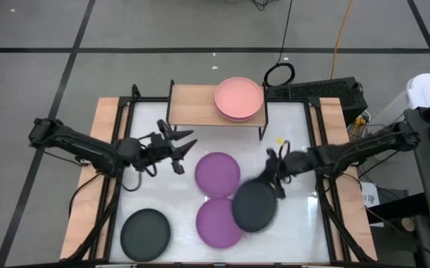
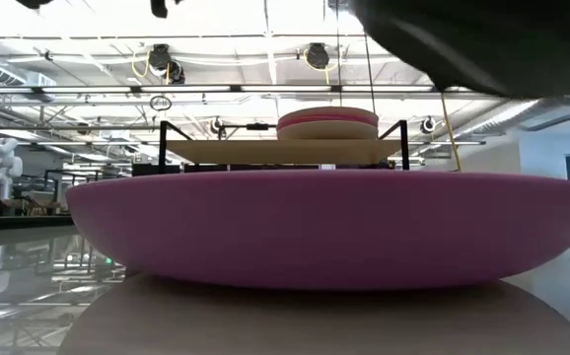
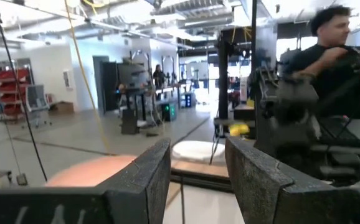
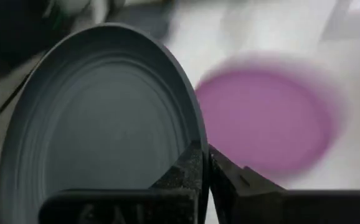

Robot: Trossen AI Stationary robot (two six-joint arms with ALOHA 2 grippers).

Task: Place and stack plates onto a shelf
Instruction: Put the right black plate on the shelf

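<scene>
Shelf [image 1: 200, 104] of light wood on thin black legs stands at the far edge of the white table [image 1: 297, 223], centred. On its right half sits a stack of round matte plates topped by a salmon pink plate [image 1: 239, 97]; the low view shows at least two in the stack, with a paler one on top there.

Right gripper [image 1: 278, 177] is right of centre over the table, its fingers [image 4: 195, 171] pinched together on the rim of a round black plate [image 1: 254, 206]. That plate hangs tilted, partly overlapping the near purple plate in the high view.

Two round purple plates lie flat mid-table: the far purple plate [image 1: 217, 174] and the near purple plate [image 1: 216, 222], just beside each other. A second round black plate [image 1: 145, 234] lies flat at the near left of the table.

Left gripper [image 1: 185, 152] is held above the table left of centre, pointing level to the right, its fingers [image 3: 144, 180] parted about halfway and holding nothing.

A person in a dark top [image 3: 329, 62] is visible beyond the table in the left wrist view.
</scene>
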